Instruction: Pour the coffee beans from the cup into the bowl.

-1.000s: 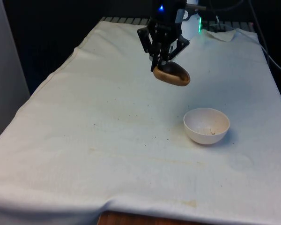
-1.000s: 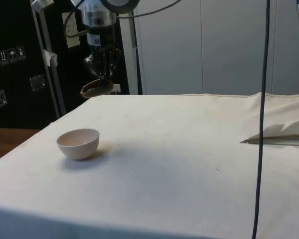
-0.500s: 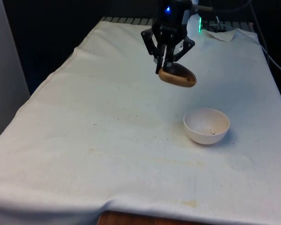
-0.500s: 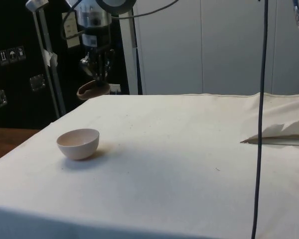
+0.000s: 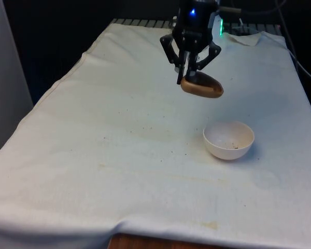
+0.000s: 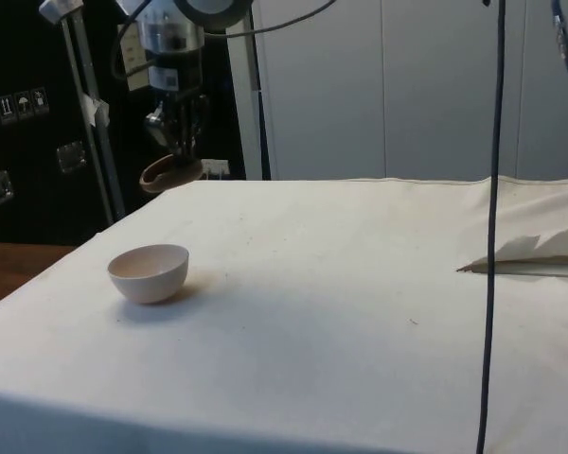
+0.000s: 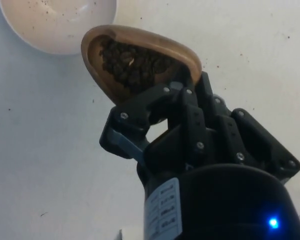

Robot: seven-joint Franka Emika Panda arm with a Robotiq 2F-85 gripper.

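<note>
Above the cloth (image 5: 119, 129), claw (image 5: 189, 78) grips bean-filled brown cup (image 5: 201, 86) near white bowl (image 5: 228, 139); no legible writing.

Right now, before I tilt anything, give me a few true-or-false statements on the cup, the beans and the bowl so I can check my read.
1. The black two-finger hand holds the brown wooden cup above the white cloth. True.
2. The cup is empty. False: in the wrist view dark coffee beans fill it.
3. The white round bowl lies tipped on its side. False: it sits upright on the cloth.
4. The bowl already holds a heap of beans. False: it holds a few dark specks.
5. The cup is off the bowl, not touching it. True.
</note>
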